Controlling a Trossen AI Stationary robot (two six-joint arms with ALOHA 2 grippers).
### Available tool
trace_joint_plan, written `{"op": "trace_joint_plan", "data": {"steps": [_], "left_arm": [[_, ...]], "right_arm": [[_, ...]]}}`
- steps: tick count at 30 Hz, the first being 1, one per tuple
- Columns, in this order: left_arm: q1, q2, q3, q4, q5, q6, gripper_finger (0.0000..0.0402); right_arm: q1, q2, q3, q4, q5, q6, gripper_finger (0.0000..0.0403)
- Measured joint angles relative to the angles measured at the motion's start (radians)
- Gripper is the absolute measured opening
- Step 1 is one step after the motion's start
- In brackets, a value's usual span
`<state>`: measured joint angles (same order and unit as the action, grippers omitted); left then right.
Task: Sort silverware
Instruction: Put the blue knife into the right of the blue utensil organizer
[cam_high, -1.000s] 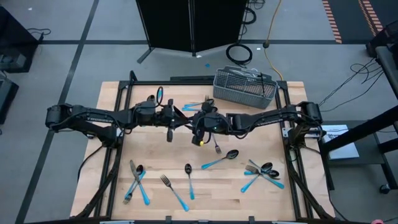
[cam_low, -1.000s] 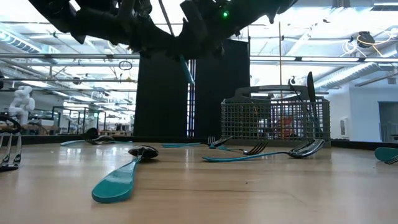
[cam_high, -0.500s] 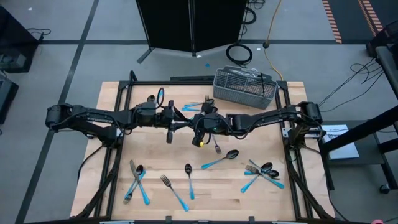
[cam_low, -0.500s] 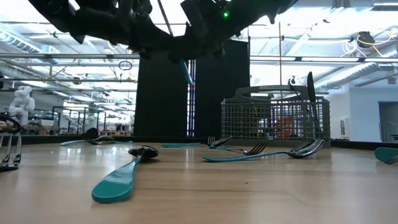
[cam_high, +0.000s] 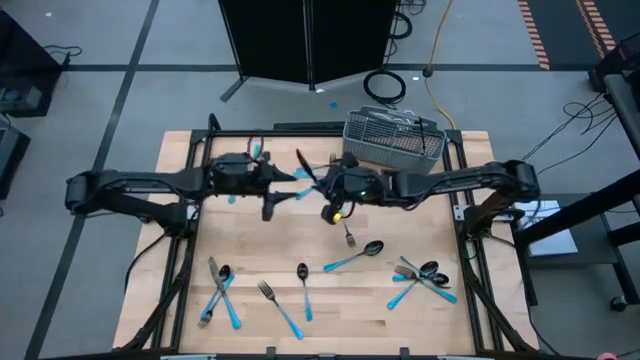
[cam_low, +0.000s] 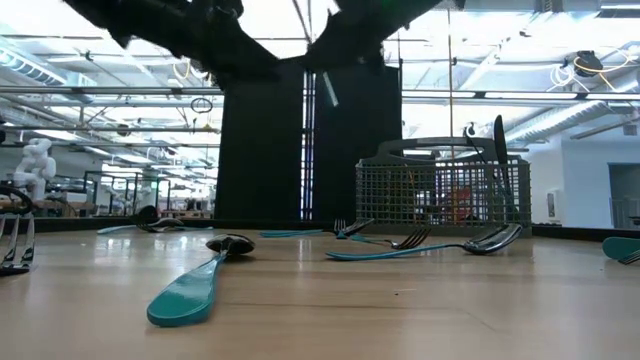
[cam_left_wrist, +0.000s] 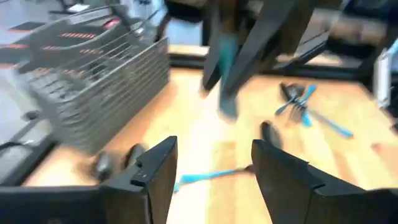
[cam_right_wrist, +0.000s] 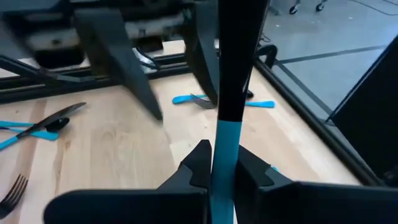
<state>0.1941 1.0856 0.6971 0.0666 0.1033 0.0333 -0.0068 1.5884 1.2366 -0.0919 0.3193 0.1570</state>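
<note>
A: Item, right gripper (cam_right_wrist: 214, 165)?

B: Mine. It was clamped on one knife (cam_high: 306, 167) by its blue handle, blade standing up past my fingers, held above mid-table, toward twelve o'clock.

A: Left gripper (cam_left_wrist: 211, 165)?

B: Mine too. Its fingers stood apart, holding nothing, just at nine o'clock of the right one.

A: Remaining silverware (cam_high: 352, 258)?

B: It lay scattered across the table (cam_high: 250, 250), mostly toward six o'clock. The basket (cam_high: 392, 140) sat at one o'clock.

A: Hazards?

B: I judged the narrow handle grip might let the knife pivot or slip, and its blade could snag the mesh rim.
</note>
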Motion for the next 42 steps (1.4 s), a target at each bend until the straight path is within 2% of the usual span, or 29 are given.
{"op": "trace_joint_plan", "data": {"steps": [2, 8, 11, 15, 21, 23, 26, 32, 42], "left_arm": [[0.023, -0.062, 0.028, -0.099, -0.012, 0.019, 0.0205], [0.066, -0.272, 0.050, -0.381, -0.075, 0.024, 0.0205], [0.067, -0.361, -0.004, -0.411, -0.135, -0.040, 0.0204], [0.060, -0.444, -0.176, -0.257, -0.150, -0.100, 0.0204], [0.061, -0.463, -0.442, 0.253, -0.153, -0.151, 0.0203], [0.061, -0.456, -0.493, 0.353, -0.154, -0.167, 0.0203], [0.062, -0.456, -0.514, 0.394, -0.163, -0.174, 0.0203], [0.061, -0.457, -0.514, 0.438, -0.162, -0.185, 0.0203], [0.061, -0.457, -0.514, 0.441, -0.131, -0.185, 0.0203]], "right_arm": [[-0.007, -0.042, 0.000, -0.059, 0.014, 0.002, 0.0016], [-0.017, -0.137, 0.000, -0.296, 0.208, 0.051, 0.0016], [-0.021, -0.184, 0.000, -0.433, 0.303, 0.097, 0.0016], [-0.065, -0.297, -0.095, -0.524, 0.442, 0.166, 0.0016], [-0.247, -0.544, -0.322, -0.451, 0.538, 0.183, 0.0016], [-0.308, -0.596, -0.373, -0.429, 0.551, 0.154, 0.0016], [-0.378, -0.636, -0.432, -0.343, 0.566, 0.081, 0.0016], [-0.511, -0.626, -0.534, -0.121, 0.590, -0.025, 0.0016], [-0.620, -0.603, -0.700, -0.040, 0.559, 0.084, 0.0021]]}}
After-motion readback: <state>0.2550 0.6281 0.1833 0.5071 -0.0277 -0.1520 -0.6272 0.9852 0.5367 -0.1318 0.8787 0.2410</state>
